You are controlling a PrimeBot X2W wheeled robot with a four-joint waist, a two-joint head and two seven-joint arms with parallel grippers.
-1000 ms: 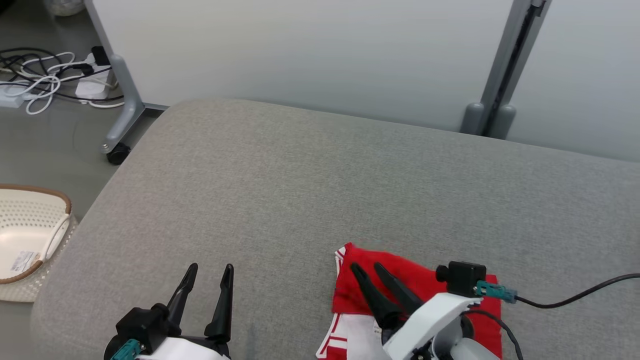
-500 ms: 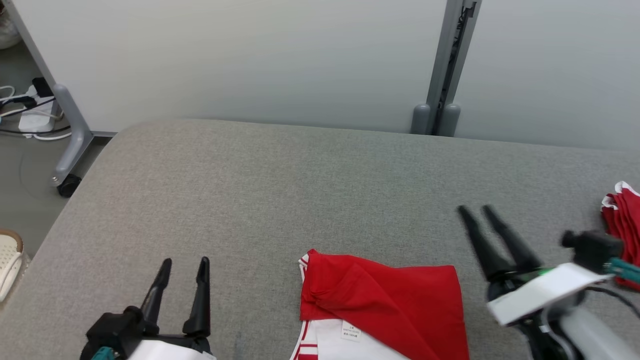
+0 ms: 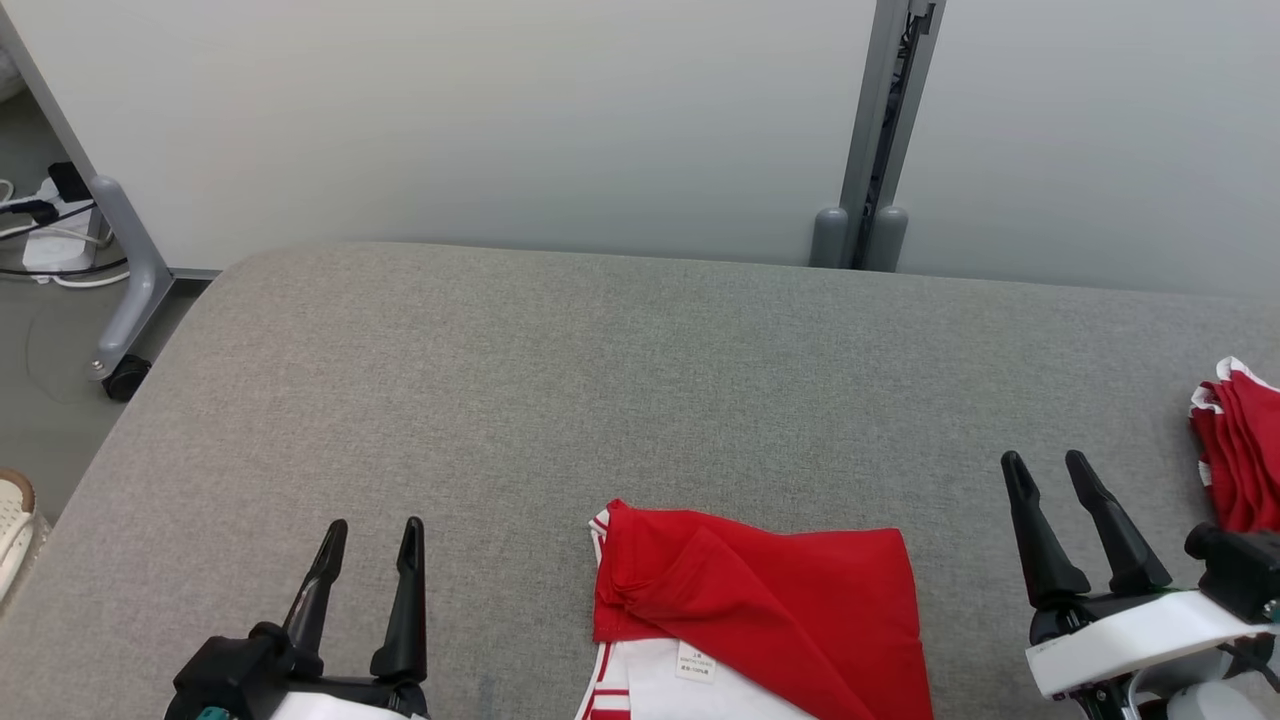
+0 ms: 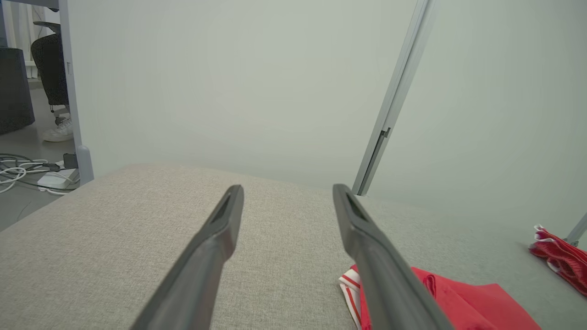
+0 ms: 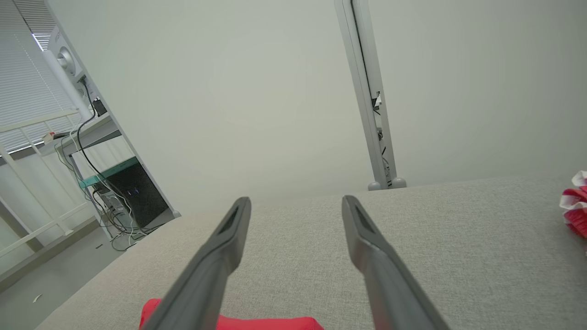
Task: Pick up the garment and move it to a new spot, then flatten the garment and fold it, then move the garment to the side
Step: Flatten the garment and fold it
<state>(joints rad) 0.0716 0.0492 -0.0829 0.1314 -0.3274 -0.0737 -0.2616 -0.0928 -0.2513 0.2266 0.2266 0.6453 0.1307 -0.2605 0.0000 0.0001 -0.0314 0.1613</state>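
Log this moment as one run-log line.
garment: folded, on grey pad | left gripper: open, empty | right gripper: open, empty, right of garment | other red cloth: pad's right edge

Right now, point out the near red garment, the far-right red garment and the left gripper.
near red garment (image 3: 790,600), head view, red top layer
far-right red garment (image 3: 1238,455), head view, bunched folds
left gripper (image 3: 375,524), head view, midway between fingertips
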